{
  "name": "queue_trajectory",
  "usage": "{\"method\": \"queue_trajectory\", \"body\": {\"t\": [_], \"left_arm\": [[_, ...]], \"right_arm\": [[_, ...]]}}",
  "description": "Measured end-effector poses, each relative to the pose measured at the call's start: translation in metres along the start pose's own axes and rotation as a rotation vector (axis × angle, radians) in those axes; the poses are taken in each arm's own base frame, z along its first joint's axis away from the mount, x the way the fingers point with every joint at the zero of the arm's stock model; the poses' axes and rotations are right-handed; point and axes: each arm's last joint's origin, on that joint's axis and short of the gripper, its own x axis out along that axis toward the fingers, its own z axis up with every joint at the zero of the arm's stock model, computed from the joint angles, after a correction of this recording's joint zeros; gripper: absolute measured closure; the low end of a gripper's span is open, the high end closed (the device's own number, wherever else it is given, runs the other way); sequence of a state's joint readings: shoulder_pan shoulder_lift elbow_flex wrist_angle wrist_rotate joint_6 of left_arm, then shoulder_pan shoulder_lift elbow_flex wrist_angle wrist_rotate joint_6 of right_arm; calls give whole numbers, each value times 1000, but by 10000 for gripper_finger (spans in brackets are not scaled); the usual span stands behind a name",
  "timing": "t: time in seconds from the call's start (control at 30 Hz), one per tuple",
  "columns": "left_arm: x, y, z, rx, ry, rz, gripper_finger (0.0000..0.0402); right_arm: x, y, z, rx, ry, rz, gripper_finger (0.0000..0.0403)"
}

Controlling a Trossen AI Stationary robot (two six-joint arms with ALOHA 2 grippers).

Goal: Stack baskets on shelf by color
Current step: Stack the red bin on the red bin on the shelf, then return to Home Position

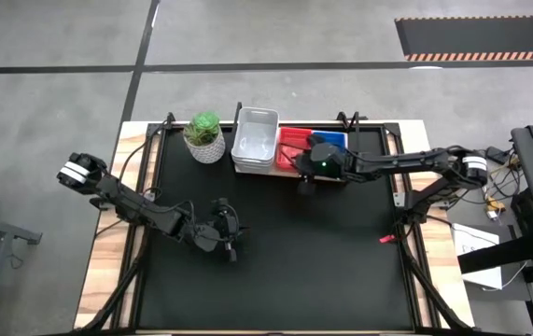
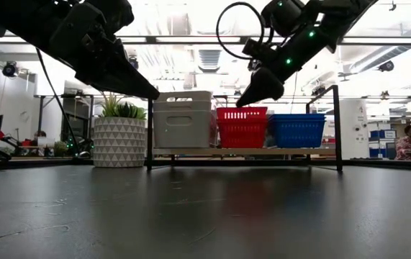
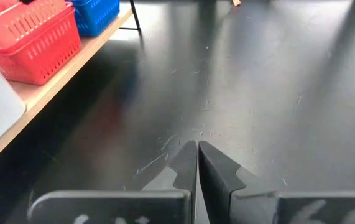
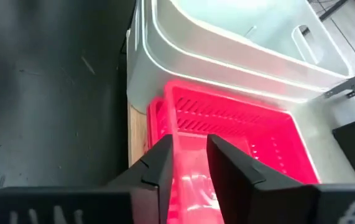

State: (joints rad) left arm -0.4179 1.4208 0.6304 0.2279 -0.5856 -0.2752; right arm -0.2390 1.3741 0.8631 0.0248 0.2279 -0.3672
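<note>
On the wooden shelf [image 2: 241,152] at the table's far side stand a white-grey basket stack [image 1: 255,140], a red stack [image 1: 291,147] and a blue stack [image 1: 336,140], side by side on their bottoms. My right gripper [image 4: 189,152] hovers just above the red stack's near rim [image 4: 227,106], its fingers a narrow gap apart, holding nothing. In the low view its tip [image 2: 247,99] is a little above the red baskets [image 2: 242,128]. My left gripper [image 3: 197,155] is shut and empty above the bare tabletop, left of the middle [image 1: 229,245].
A white patterned plant pot [image 1: 205,138] with a green plant stands left of the shelf. The shelf's black frame posts [image 2: 335,122] rise at its ends. A small red thing [image 1: 385,239] lies near the table's right edge. The black tabletop [image 1: 322,271] lies in front of the shelf.
</note>
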Motion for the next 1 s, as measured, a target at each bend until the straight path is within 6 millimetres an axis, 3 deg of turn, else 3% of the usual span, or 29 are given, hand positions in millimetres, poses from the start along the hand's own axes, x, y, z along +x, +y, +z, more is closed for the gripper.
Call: {"method": "queue_trajectory", "body": {"t": [0.27,0.53,0.7,0.87,1.0], "left_arm": [[0,0,0,-1,0,2,402],[3,5,1,-9,1,21,402],[5,9,2,3,2,37,402],[8,14,3,3,3,55,402],[9,16,4,-1,4,66,402]], "right_arm": [[-32,2,4,27,25,42,304],[-75,20,-8,139,216,131,355],[-100,11,-31,212,445,-144,390],[-115,6,-32,231,435,-159,394],[-121,-1,-32,129,425,-283,394]]}}
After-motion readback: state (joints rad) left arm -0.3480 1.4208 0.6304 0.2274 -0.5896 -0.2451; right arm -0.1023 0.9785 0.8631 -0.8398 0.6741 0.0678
